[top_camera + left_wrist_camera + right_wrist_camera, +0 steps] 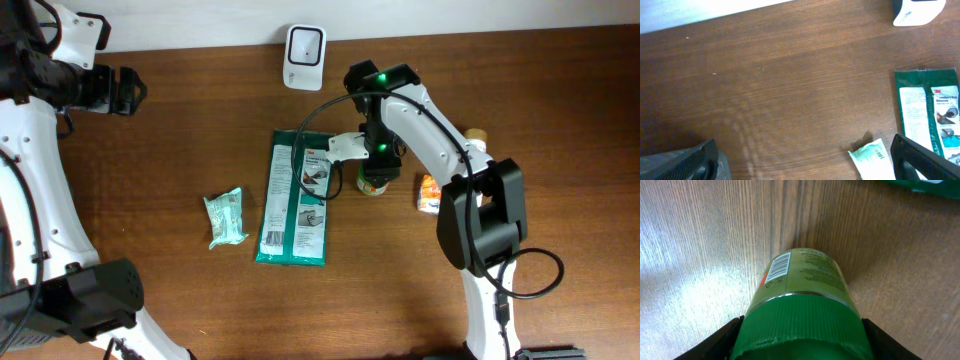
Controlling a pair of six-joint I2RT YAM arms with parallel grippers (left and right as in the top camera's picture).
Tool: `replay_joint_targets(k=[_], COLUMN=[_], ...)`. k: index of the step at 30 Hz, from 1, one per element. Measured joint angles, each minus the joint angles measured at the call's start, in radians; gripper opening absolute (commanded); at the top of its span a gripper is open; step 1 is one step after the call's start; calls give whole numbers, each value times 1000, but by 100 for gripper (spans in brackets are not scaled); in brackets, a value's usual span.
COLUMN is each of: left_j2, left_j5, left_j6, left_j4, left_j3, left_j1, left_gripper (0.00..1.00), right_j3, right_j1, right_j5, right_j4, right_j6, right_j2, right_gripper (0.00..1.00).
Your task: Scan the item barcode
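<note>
Progress is early: the right gripper (800, 342) opens around the jar's lid (800, 320) near the table's (180, 140) middle, beside the green packet (292, 200), well apart from the scanner (304, 55) at the far edge. Nothing is scanned yet. The left gripper (805, 160) hangs spread and empty.

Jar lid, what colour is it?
Green, with fine ridges around its side. The jar lid shows best in the right wrist view.
</note>
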Motion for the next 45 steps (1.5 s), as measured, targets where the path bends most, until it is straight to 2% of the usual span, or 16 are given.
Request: replay_joint_targets(k=[1, 2, 7, 10, 12, 14, 15, 16, 18, 21, 26, 30, 35, 40, 43, 45], left_j2=[0, 0, 0, 0, 0, 0, 0, 0, 0, 0, 0, 0, 0, 0, 0, 0], left_j5=[0, 0, 0, 0, 0, 0, 0, 0, 0, 0, 0, 0, 0, 0, 0, 0], left_j6=[0, 0, 0, 0, 0, 0, 0, 0, 0, 0, 0, 0, 0, 0, 0, 0], left_j4=[0, 0, 0, 0, 0, 0, 0, 0, 0, 0, 0, 0, 0, 0, 0, 0], left_j3=[0, 0, 0, 0, 0, 0, 0, 0, 0, 0, 0, 0, 0, 0, 0, 0], left_j1=[0, 0, 0, 0, 0, 0, 0, 0, 0, 0, 0, 0, 0, 0, 0, 0], left_gripper=[99, 99, 99, 99, 99, 99, 99, 99, 99, 99, 99, 99, 99, 99, 99, 99], right_j3=[-3, -6, -11, -10, 15, 19, 19, 19, 19, 20, 20, 19, -46, -95, -96, -96], right_j1=[0, 0, -1, -1, -1, -1, -1, -1, -1, -1, -1, 18, 64, 66, 58, 50], right_j5=[0, -5, -32, -35, -38, -66, -103, -158, -205, -101, -46, -76, -82, -67, -35, -30], right_j4=[2, 4, 4, 4, 3, 1, 6, 11, 13, -7, -47, -48, -7, 47, 80, 93], right_j6=[-2, -3, 55, 232, 500, 845, 919, 987, 1098, 1588, 2031, 2154, 2195, 2198, 2101, 1895], right_j2=[1, 1, 1, 1, 1, 1, 1, 1, 1, 1, 1, 1, 1, 1, 1, 1], right_gripper=[92, 98, 98, 98, 98, 98, 89, 86, 86, 87, 87, 87, 86, 76, 73, 74])
